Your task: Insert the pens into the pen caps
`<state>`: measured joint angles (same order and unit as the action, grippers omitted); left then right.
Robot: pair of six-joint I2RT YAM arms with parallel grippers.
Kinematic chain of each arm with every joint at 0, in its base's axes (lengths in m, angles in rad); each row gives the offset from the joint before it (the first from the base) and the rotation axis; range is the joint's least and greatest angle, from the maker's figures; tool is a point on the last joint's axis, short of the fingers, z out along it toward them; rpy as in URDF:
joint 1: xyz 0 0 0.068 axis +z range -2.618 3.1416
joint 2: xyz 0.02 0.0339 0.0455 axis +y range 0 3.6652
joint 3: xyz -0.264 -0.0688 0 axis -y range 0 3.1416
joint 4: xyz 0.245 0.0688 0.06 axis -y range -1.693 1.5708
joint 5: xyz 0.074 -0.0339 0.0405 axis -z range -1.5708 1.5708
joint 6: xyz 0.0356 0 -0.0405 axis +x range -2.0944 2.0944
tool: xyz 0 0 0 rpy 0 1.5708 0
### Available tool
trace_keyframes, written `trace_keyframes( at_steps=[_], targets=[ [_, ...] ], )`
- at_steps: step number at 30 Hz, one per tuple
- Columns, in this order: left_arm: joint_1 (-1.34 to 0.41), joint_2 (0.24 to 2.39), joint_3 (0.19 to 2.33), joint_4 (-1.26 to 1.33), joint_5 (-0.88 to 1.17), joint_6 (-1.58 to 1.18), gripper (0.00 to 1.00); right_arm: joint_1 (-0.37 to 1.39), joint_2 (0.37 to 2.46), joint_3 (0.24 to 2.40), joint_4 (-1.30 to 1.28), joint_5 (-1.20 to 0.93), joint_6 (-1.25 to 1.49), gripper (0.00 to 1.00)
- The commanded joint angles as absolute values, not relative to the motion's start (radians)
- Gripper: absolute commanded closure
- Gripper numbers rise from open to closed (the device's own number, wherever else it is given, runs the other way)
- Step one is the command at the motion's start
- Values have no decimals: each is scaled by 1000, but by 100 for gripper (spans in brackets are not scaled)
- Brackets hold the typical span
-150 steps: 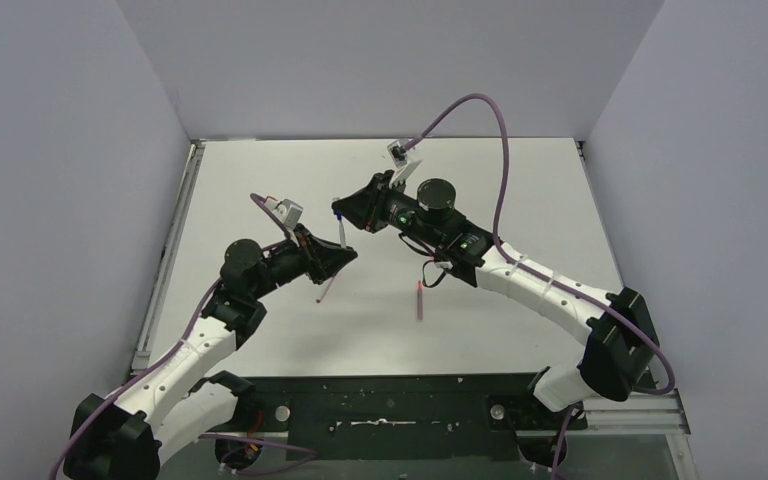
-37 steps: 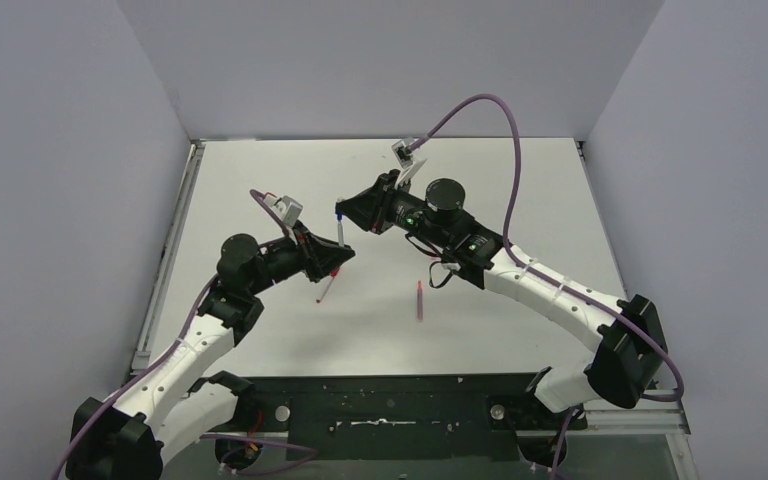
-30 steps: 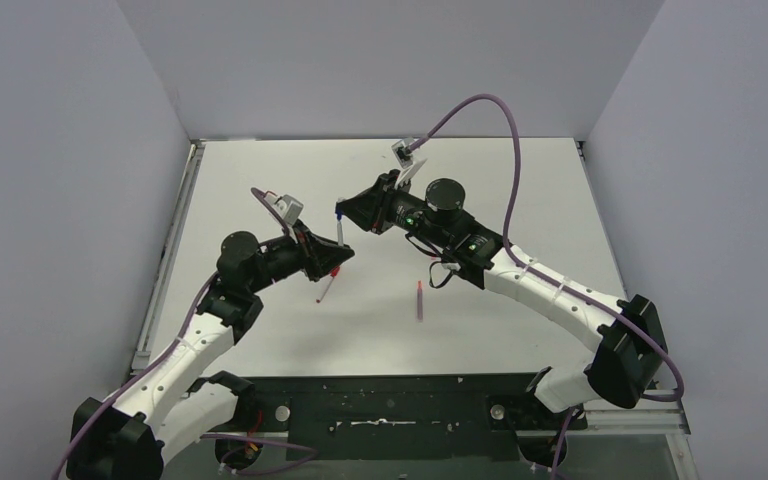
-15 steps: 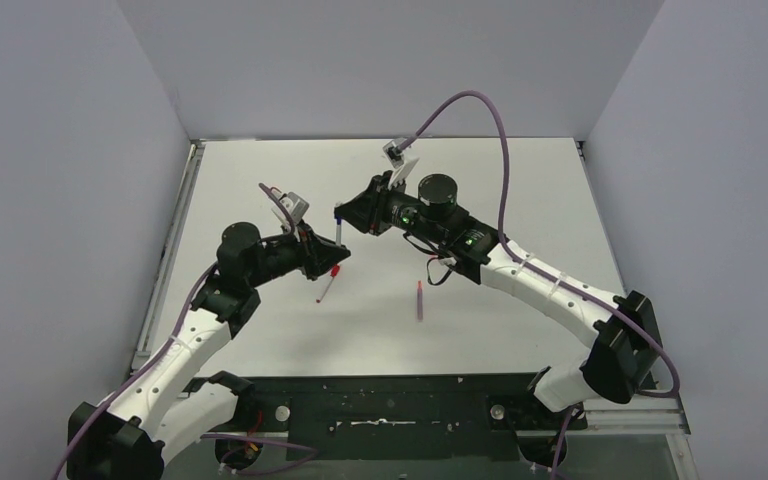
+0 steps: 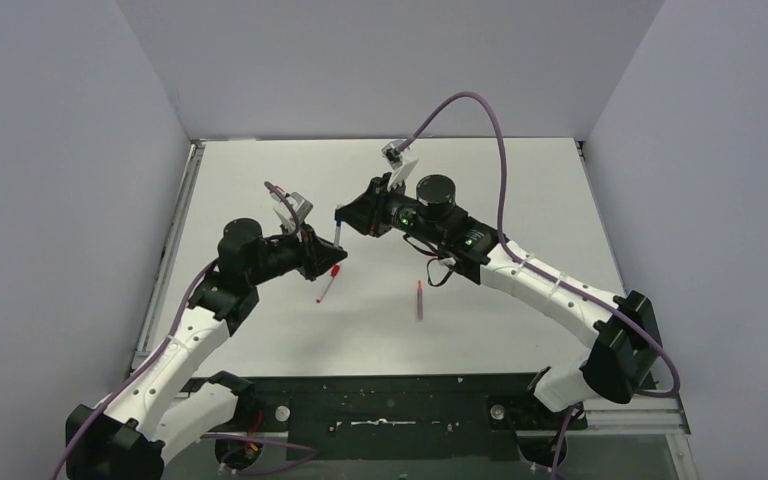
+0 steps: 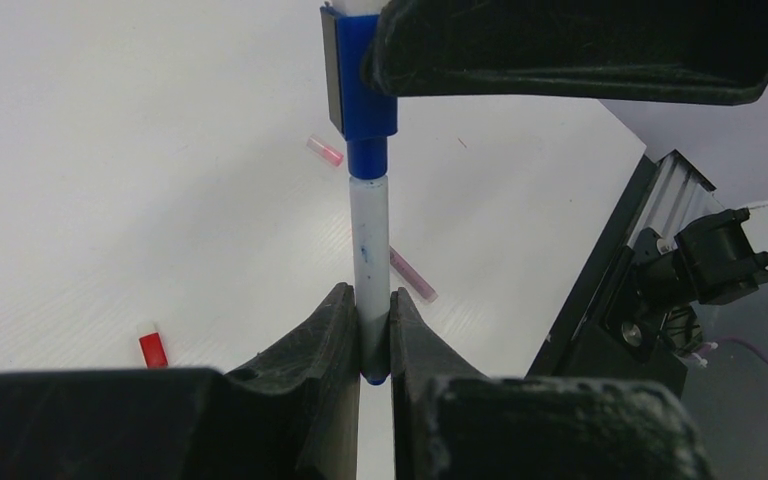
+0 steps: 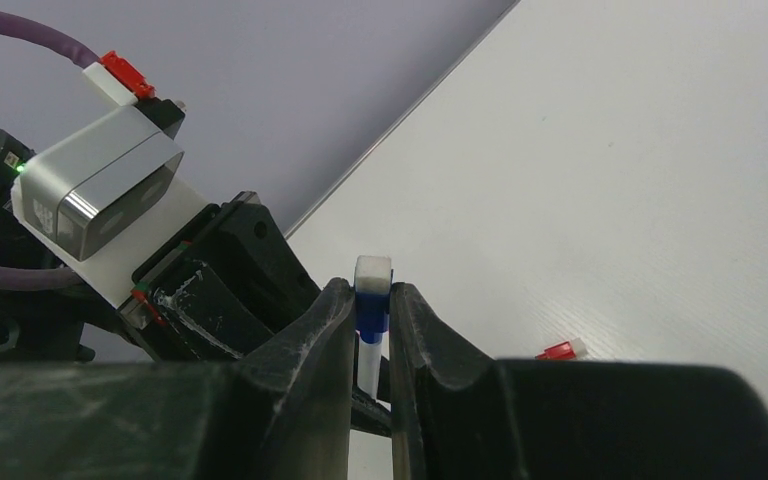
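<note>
Your left hand is clamped on the lower end of the blue-tipped pen, held roughly upright above the middle of the desk. Your right hand is clamped on the blue cap, which sits over the pen's upper end. A short blue collar shows between cap and barrel. The red-tipped pen and the pinkish pen lie apart, toward the near edge. The pale pink cap lies loose.
</note>
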<state>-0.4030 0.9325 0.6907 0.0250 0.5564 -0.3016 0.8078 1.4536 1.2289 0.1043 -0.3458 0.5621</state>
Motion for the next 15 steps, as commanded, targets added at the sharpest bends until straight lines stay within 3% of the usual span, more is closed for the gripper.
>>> trace_keyframes(
  at_steps=[1, 15],
  targets=[
    [-392, 948, 806, 74, 474, -272, 100, 857, 1431, 1194, 63, -333, 561, 100],
    [-391, 981, 908, 30, 431, -200, 100, 946, 1443, 1088, 9, -225, 591, 100]
  ],
)
